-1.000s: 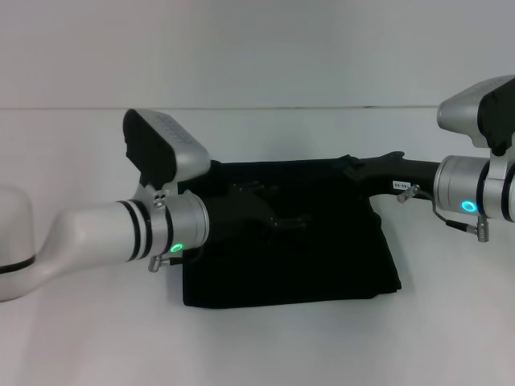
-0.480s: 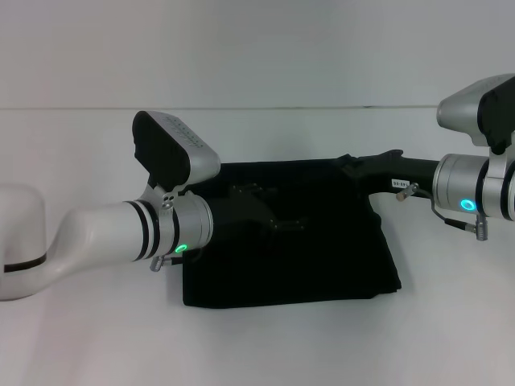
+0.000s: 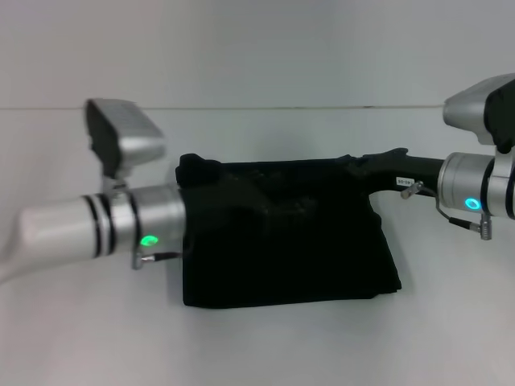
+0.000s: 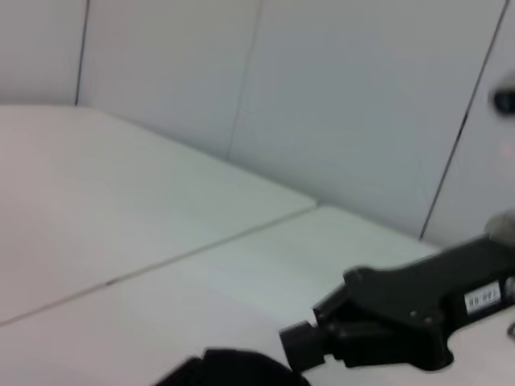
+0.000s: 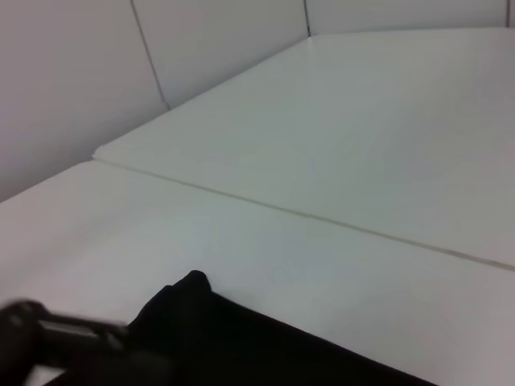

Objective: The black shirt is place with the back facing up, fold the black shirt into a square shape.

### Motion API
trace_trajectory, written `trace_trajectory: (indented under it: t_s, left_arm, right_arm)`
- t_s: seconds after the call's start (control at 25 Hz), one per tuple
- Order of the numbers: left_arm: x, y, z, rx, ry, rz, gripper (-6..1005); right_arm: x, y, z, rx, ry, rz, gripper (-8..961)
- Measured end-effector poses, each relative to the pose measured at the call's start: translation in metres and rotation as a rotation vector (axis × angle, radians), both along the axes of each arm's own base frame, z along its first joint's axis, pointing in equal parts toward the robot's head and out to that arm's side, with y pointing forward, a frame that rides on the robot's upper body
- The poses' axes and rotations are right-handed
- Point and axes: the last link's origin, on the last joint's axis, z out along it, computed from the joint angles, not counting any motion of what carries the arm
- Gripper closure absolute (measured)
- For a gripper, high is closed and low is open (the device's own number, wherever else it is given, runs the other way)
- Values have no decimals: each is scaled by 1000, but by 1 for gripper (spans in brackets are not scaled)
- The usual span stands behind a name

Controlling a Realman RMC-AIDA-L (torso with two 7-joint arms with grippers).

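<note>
black shirt (image 3: 290,241) folded, both grippers' fingers indistinct

The shirt (image 3: 290,241) is plain matte black fabric, folded into a rough rectangle lying flat on the bench (image 3: 265,346). Its far left corner (image 3: 193,167) stands bunched up above the rest.

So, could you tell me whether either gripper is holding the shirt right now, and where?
It cannot be told for the right gripper, by the far right corner; the left gripper is open and holds nothing. The left gripper is over the black shirt, not at a corner, black against black fabric.
</note>
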Motion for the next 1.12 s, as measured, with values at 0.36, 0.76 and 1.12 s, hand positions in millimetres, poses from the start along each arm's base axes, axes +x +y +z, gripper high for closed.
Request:
trace_trajectory:
  t_s: [0.36,0.76,1.12]
  left_arm:
    - [-29,-2,51,75,-98,163,208]
    - [-26,-15,63,-19,-92,45,195]
    - [-19,-7,49,-97,149,-97,131]
  right_arm:
    - [6,-5,18,14,116,-24,895]
    - [5,-30,32,-94,158,101,687]
    - [6,-35,29,-220,-7,149,296]
